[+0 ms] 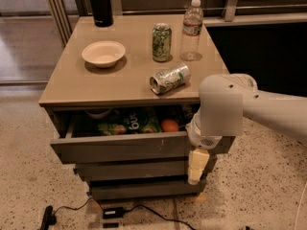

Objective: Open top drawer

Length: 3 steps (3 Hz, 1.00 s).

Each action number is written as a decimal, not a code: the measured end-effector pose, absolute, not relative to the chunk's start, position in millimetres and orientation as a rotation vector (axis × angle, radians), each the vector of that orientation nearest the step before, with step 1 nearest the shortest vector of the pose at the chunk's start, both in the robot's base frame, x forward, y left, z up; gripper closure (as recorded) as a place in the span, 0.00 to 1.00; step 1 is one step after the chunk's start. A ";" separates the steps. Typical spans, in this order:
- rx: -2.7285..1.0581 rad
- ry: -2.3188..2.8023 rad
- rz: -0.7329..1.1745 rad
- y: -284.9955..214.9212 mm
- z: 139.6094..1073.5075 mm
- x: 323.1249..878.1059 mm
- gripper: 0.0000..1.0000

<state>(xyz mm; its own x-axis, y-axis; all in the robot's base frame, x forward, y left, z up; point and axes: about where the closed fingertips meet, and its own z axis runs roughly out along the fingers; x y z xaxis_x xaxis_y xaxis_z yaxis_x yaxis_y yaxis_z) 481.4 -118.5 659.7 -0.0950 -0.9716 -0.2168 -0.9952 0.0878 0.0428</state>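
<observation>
The top drawer [120, 148] sits partly pulled out under the tabletop [72, 87], so the pull step is in hand; next I judge a straight draw toward the near side. My gripper [198, 166] hangs at the drawer front's right end, pointing down. Its grip state I cannot tell.

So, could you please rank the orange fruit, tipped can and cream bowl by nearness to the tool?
Tool below top drawer's right end.
1. Round orange fruit, inside it.
2. Tipped silver-green can, tabletop front.
3. Cream round bowl, tabletop left.
</observation>
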 end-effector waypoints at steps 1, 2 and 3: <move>-2.089 2.263 0.360 -124.6 659.9 453.5 0.00; -2.147 2.297 0.430 -128.9 660.2 435.9 0.00; -2.151 2.303 0.436 -129.3 663.7 435.0 0.00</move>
<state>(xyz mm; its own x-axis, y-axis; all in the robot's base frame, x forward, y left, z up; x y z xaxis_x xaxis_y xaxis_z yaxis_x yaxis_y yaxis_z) 435.0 -129.3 663.7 -0.0852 -0.9840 -0.1567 -0.9731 0.0484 0.2252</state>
